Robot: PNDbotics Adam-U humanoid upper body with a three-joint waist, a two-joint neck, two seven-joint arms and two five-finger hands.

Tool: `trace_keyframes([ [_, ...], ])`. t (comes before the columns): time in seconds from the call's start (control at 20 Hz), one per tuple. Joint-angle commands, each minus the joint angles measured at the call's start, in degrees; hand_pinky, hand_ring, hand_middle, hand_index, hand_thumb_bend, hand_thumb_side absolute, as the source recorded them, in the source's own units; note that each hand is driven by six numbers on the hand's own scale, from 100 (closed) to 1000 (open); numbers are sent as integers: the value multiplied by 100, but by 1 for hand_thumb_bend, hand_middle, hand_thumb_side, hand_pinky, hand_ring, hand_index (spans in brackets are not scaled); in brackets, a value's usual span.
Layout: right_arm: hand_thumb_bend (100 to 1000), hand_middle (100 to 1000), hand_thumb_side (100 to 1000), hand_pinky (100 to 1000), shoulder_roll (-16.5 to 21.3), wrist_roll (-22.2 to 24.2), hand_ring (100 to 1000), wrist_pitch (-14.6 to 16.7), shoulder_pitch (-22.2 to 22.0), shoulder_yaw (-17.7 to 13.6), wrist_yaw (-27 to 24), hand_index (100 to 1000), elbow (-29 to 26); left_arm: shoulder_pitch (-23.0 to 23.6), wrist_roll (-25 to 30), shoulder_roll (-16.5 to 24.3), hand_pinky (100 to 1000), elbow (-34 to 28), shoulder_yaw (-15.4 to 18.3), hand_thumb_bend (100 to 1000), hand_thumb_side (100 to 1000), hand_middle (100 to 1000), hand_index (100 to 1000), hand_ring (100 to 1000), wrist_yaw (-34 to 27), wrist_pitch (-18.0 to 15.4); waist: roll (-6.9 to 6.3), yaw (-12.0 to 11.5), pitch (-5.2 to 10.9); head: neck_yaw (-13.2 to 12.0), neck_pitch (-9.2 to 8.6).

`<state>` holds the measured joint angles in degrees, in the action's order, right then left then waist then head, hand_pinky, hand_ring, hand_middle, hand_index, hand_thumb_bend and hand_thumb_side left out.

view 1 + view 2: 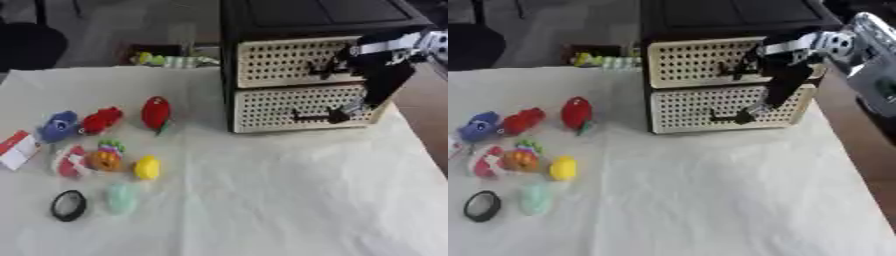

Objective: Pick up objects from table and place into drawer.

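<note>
**A:** Where do the task's things lie?

**B:** The drawer unit point(302, 85) stands at the table's far right corner, two perforated cream drawers in a black case. The lower drawer point(297, 107) is shut, as is the upper drawer point(293, 61). The toys lie in a cluster near the table's left edge, well apart from the unit: a red toy point(156, 112), a smaller red toy point(101, 120) touching a blue toy point(59, 125), a yellow toy point(147, 167), an orange toy point(105, 160), a pale green toy point(121, 198) and a black ring point(68, 205).

**A:** And the hands?

**B:** I have the right hand point(343, 113) at the lower drawer's handle point(311, 117), the arm reaching down from the upper right. Its fingers seem to touch the handle, but I cannot tell whether they are hooked round it. The left hand shows in neither view.

**A:** Which step is this?

**B:** Opening, I judge; no toy is picked yet. Next I need a sure hold on the handle and a straight pull toward the near edge, without dragging the whole unit.

**A:** The surroundings?

**B:** A cream cloth point(289, 200) covers the table; a red-and-white card point(17, 149) lies at its left edge. Behind are grey floor and a dark chair point(31, 45).
</note>
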<state>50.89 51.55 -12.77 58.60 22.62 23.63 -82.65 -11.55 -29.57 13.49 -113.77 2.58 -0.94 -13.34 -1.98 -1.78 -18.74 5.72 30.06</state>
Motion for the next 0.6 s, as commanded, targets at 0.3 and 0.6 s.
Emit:
trace_keyframes([
  [0.3, 614, 100, 410, 100, 232, 42, 100, -75, 15, -65, -27, 825, -178, -28, 21, 25, 405, -82, -11, 100, 929, 507, 738, 461, -10, 9, 7, 2, 94, 18, -62],
  [0.6, 611, 100, 417, 100, 320, 42, 100, -97, -55, -96, -81, 829, -356, -29, 31, 23, 404, -82, -15, 100, 930, 507, 738, 461, -12, 13, 20, 4, 93, 26, -62],
])
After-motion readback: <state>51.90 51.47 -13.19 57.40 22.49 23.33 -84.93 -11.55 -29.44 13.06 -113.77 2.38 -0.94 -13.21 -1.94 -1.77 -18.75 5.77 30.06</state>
